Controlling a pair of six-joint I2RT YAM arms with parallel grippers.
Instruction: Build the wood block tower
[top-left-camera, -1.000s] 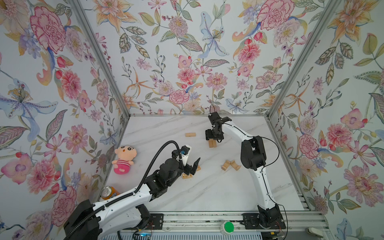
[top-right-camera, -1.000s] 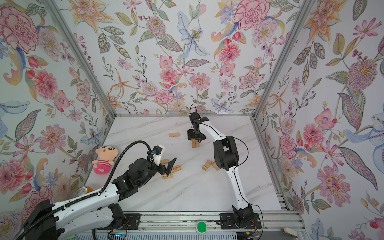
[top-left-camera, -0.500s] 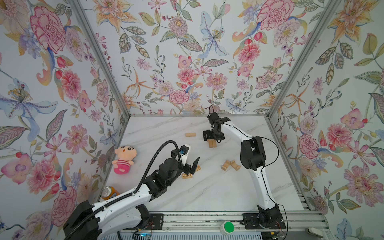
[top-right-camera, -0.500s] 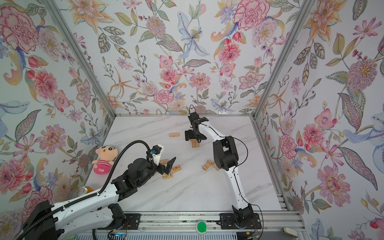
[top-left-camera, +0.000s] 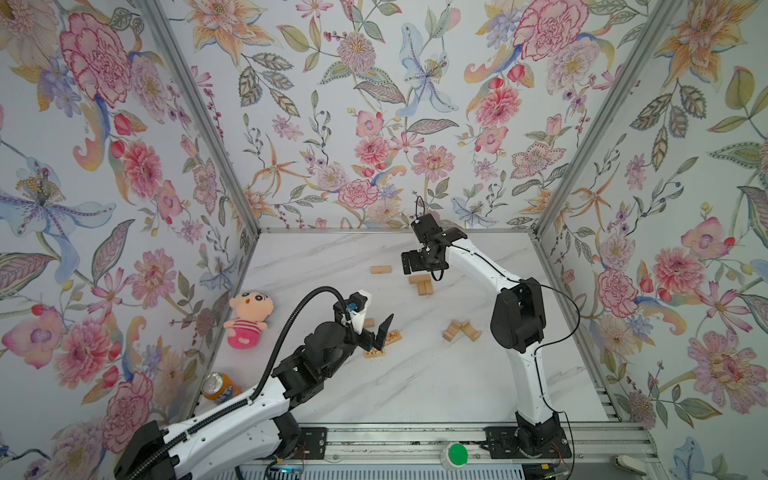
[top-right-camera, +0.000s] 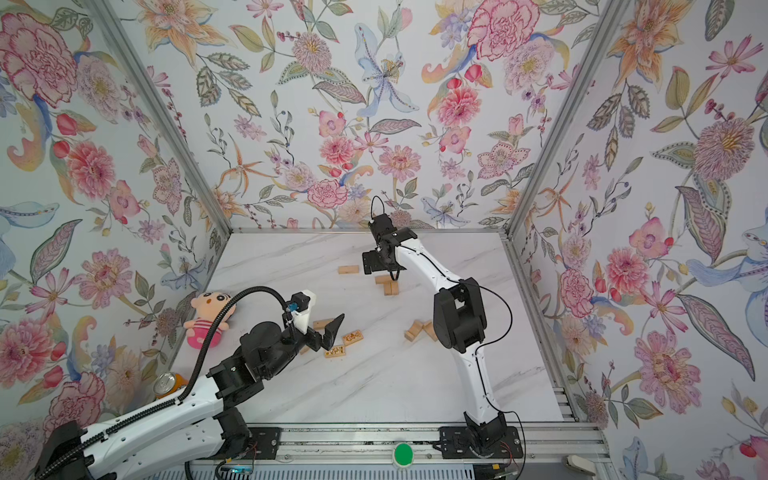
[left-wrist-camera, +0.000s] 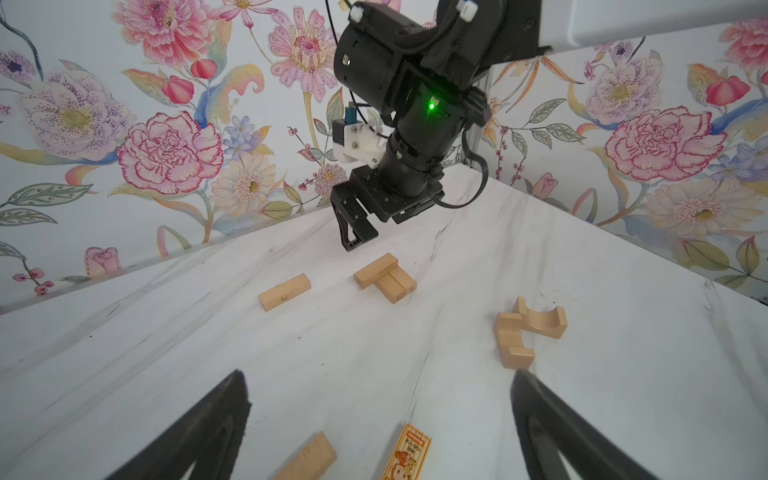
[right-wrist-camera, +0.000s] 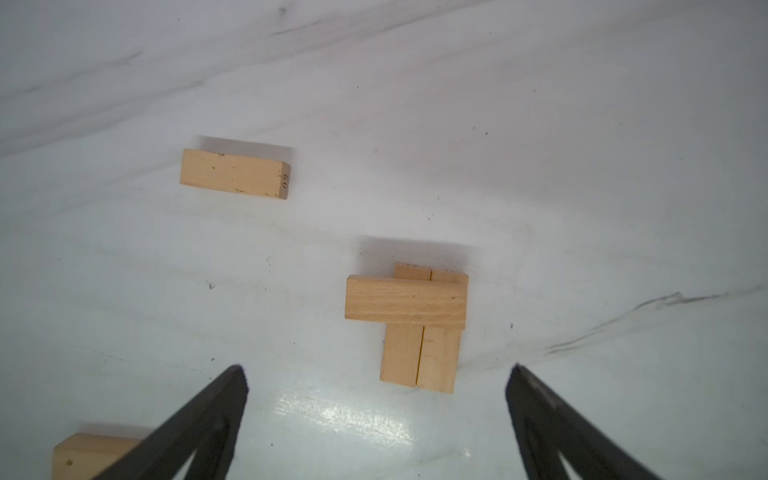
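Widening since a second ago, the right gripper (right-wrist-camera: 377, 368) is now gaping empty just above the tower (right-wrist-camera: 405, 301) — two bars (right-wrist-camera: 419, 357) lying side by side, a third crossing them. A loose block (right-wrist-camera: 235, 172) is lying nearby; farther off, the left gripper (left-wrist-camera: 379, 374) is hovering agape over a printed block (left-wrist-camera: 409, 453).

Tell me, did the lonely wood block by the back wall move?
No. The lone wood block lies at the same spot in both top views, the same gap left of the tower as before.
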